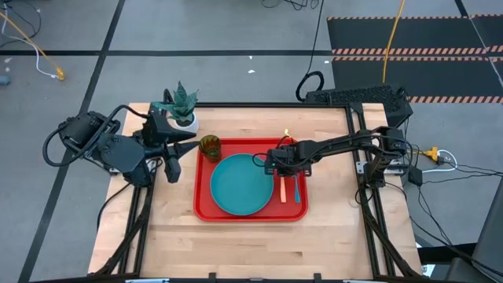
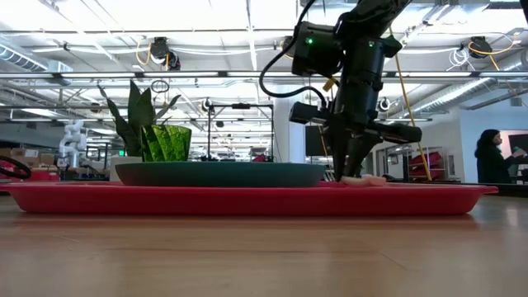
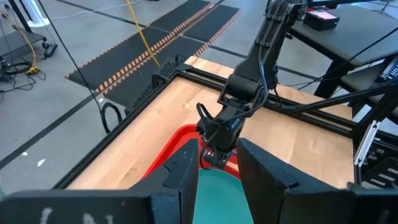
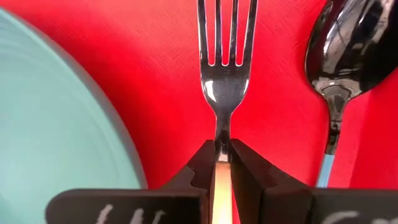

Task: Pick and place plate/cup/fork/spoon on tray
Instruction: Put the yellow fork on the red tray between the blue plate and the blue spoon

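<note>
- left gripper (image 1: 172, 163) waits half open, holding nothing, beside the tray's (image 1: 206, 211) left edge.
- cup (image 1: 210, 146) in the tray's back left corner; plate (image 1: 241, 184) in the middle.
- right gripper (image 4: 221, 163) clenched on the fork (image 4: 226, 74), lying on the tray between plate and spoon (image 4: 352, 46).

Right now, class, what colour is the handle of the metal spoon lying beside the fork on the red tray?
Light blue: the dark shiny metal spoon has a light blue handle, seen best in the right wrist view.
</note>
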Controlling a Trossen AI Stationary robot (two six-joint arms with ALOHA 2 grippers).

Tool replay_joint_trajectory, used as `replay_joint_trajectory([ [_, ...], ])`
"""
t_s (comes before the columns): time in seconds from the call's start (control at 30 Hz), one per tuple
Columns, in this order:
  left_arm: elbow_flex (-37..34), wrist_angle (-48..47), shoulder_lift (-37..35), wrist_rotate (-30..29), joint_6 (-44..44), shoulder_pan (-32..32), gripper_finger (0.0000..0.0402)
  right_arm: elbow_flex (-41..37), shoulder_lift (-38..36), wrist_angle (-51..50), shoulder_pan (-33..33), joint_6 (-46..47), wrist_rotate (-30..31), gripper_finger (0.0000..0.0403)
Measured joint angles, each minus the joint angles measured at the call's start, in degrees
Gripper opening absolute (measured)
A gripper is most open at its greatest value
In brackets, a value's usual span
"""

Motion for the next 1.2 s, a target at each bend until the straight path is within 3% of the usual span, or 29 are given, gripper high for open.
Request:
replay_joint_trajectory([
  [1.2, -0.02, 0.00, 0.02, 1.20, 0.25, 0.01, 0.0113, -2.35, -0.02, 2.74, -1.09, 0.78, -0.41, 0.0024],
])
